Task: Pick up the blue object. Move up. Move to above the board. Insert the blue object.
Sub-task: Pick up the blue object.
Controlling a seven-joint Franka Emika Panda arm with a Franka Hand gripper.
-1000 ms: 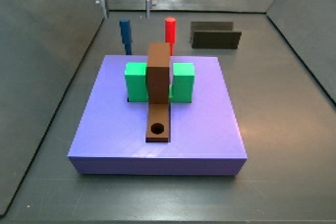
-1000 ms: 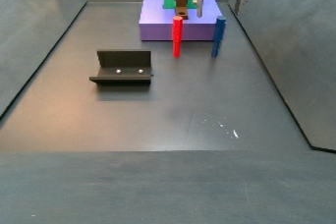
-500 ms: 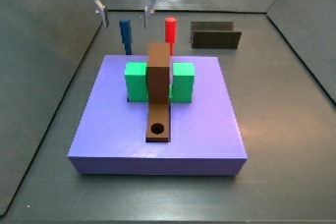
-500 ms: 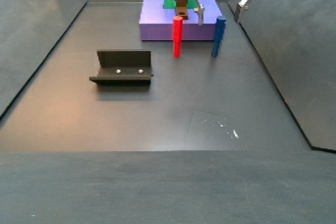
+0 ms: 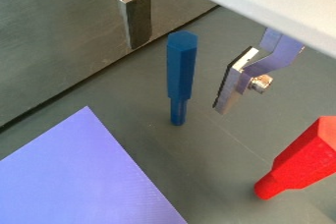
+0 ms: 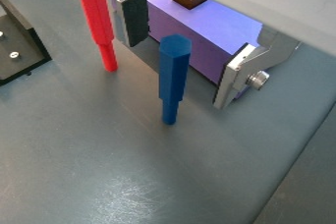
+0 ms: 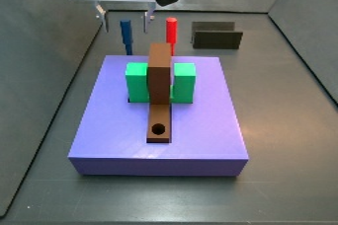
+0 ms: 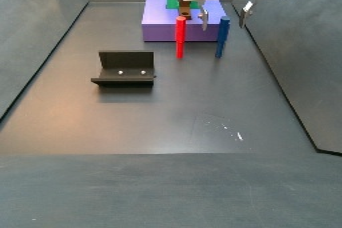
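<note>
The end effector [image 5: 191, 53] hangs over the blue peg [image 5: 179, 78] with its fingers wide apart and nothing held: in both wrist views one silver finger [image 6: 132, 19] stands on one side of the peg and the other on the opposite side, with clear air between each pad and the peg. The peg stands upright on the grey floor [image 6: 144, 179], just beside the rear edge of the lavender slab [image 7: 158, 120]. In a side view it sits at about 11 o'clock from the green block [image 7: 138, 81], with the red peg [image 7: 171, 26] at about 1 o'clock.

The step in hand looks like the pick. To do it well, the fingers should come further down, so the pads meet the upper part of the shaft rather than only its tip, and the peg should sit midway between them before they close (it looks slightly nearer one finger in a wrist view, though the angle may deceive). A straight, even close should keep the peg vertical, which matters later at the round hole [image 7: 160, 129] in the brown plank [image 7: 160, 89].

The red peg [image 6: 96, 26] is near but apart, and the slab's edge is close to one finger, so the descent should stay vertical. The fixture [image 8: 124, 68] is well apart.
</note>
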